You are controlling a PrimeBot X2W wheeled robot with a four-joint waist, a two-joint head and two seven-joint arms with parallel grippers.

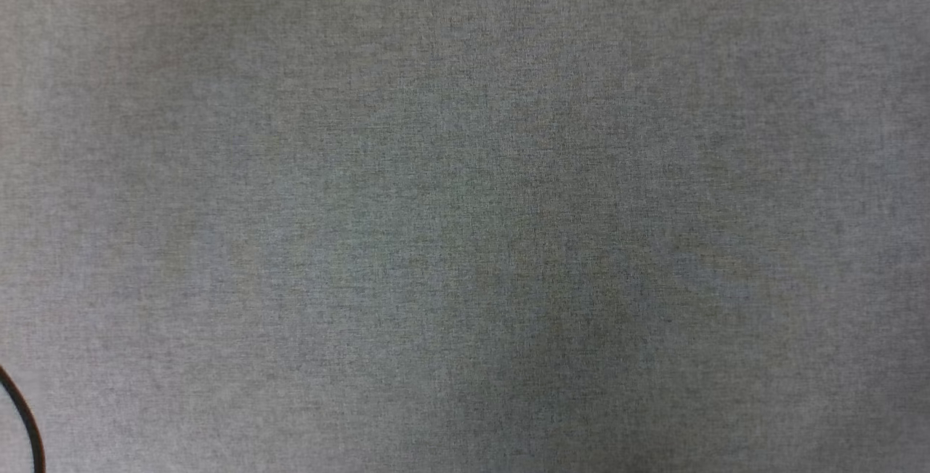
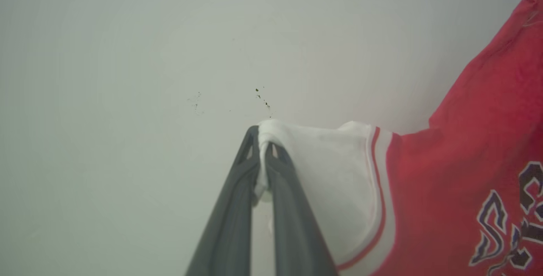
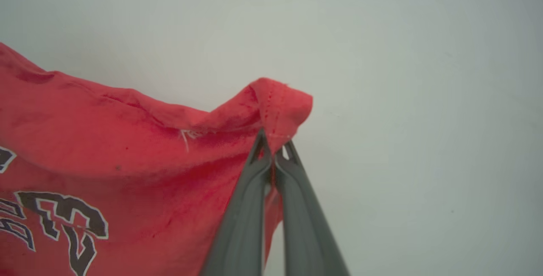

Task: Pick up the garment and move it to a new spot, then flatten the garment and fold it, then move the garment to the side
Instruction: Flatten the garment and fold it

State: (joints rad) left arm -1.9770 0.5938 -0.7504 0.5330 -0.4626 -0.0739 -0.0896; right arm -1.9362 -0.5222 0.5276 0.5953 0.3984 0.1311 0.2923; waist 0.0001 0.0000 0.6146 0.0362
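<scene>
In the left wrist view my left gripper [image 2: 262,142] is shut on the edge of a white sleeve of the garment [image 2: 458,174]. The red body with black, white-outlined lettering hangs off to the right of it. My right gripper [image 3: 273,149] is shut on a stitched red hem corner of the garment [image 3: 127,149] in the right wrist view, and the red cloth with its black print spreads away to the left. Both pinched edges are lifted in front of a pale plain background.
A grey fabric-covered surface [image 1: 465,211] spreads across the head view. A thin dark cable [image 1: 25,422] curves in at the lower left corner. A few dark specks [image 2: 263,98] mark the pale background behind the left gripper.
</scene>
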